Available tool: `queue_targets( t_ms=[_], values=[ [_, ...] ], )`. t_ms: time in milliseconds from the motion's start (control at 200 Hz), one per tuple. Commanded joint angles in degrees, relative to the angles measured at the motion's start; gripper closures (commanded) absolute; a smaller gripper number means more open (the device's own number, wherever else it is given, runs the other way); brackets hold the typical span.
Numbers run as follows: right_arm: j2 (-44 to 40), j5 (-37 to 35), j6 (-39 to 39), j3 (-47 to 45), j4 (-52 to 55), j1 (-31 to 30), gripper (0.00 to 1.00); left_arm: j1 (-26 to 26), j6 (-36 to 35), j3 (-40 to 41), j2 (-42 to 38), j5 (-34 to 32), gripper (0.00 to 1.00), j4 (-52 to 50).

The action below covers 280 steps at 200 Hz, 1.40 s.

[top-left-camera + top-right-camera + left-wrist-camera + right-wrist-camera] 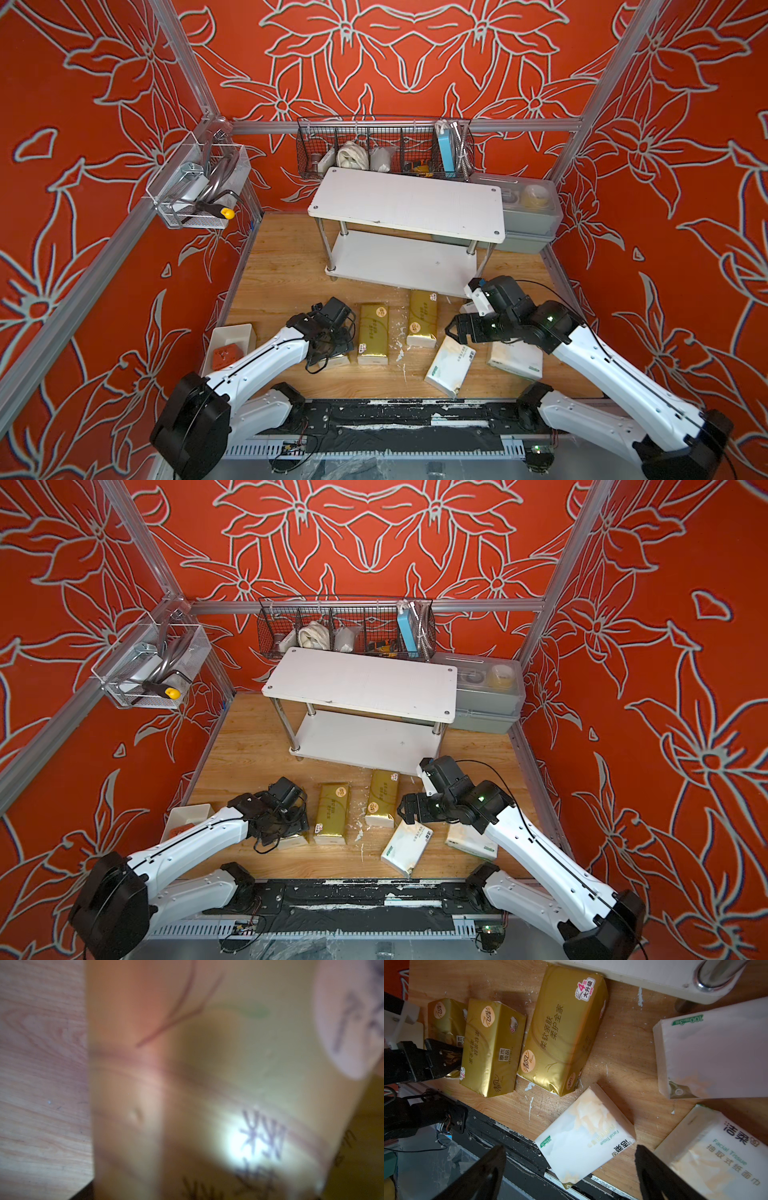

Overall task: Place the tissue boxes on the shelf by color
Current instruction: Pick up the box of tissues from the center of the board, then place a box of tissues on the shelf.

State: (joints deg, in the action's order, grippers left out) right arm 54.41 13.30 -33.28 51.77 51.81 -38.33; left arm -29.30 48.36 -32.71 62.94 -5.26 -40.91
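Observation:
The shelf [407, 203] stands at the back with nothing on either white board. Three gold tissue boxes lie in a row on the wooden floor: middle [372, 334], right [422, 318], and the leftmost [444, 1016] under my left gripper [330, 347]. That box fills the blurred left wrist view [207, 1084], and the fingers' grip is hidden. My right gripper [571, 1167] hangs open above a tilted white tissue box [449, 365]. A second white box [515, 359] lies under the right arm. A third [716, 1053] lies by the shelf foot.
A black wire basket [384, 147] hangs on the back wall. A grey lidded bin [528, 212] stands right of the shelf. A clear tray [195, 191] sticks out from the left wall. A white dish [230, 345] sits at front left, and a black rail [407, 415] runs along the front edge.

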Motion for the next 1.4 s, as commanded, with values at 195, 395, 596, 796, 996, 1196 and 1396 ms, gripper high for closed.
queue_targets(
  t_ms=[195,395,596,796,996,1196,1396],
  values=[
    [0.0,-2.0,0.9,-0.5,-0.8,-0.4,0.02,-0.5,0.0,-0.5,-4.5,-1.2,0.3,-4.2],
    [-0.3,-1.9,0.8,-1.4,-1.3,-0.4,0.02,-0.5,-3.5,-5.5,-9.5,-4.6,0.34,-9.7],
    [-0.2,-1.6,0.6,-1.9,-2.0,-0.4,0.02,-0.5,-7.8,-10.3,-10.4,-5.1,0.36,-11.3],
    [-0.1,-1.5,0.5,-2.8,-2.9,-0.4,0.02,-0.6,-14.9,-15.2,-7.8,-7.0,0.35,-10.7],
    [-0.1,-1.5,0.2,-4.0,-3.9,-0.5,0.02,-0.6,-21.3,-19.1,-1.8,-6.9,0.34,-6.6],
    [-1.3,-0.4,-1.8,-6.0,-7.6,-0.8,0.02,-0.5,-25.4,-22.7,5.8,-6.8,0.33,-0.7],
    [-0.9,-0.2,-4.5,-7.1,-11.2,-3.0,0.02,-0.5,-29.3,-27.1,14.2,-8.1,0.32,5.1]
  ],
)
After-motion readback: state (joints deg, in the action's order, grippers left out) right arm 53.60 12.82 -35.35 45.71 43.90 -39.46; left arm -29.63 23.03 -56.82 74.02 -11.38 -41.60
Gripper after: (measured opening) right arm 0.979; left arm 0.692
